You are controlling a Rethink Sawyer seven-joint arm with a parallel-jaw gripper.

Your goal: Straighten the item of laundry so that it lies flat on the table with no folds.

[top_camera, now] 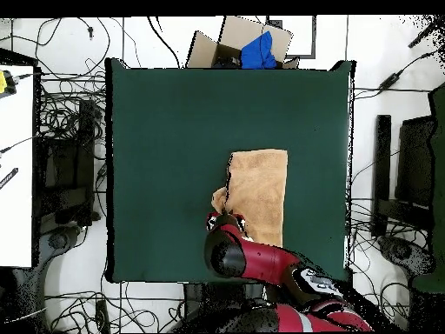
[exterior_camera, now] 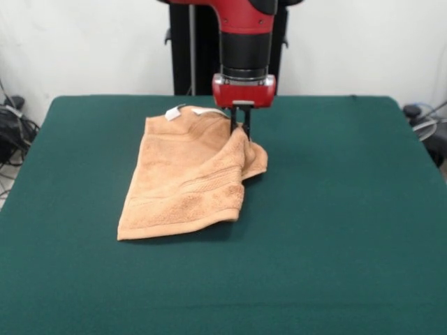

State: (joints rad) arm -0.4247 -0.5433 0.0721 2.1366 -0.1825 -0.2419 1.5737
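Nearest the front camera, bare green table (exterior_camera: 335, 265) is seen. Beyond it, slightly left of the middle, the tan towel (exterior_camera: 185, 185) is laid folded over itself, a woven band running across its near part and white tags (exterior_camera: 173, 114) showing at its far edge. At the towel's far right corner, where the cloth is bunched and raised, the claw (exterior_camera: 241, 129) is brought down from above, its black fingers drawn close together on the towel's fold.
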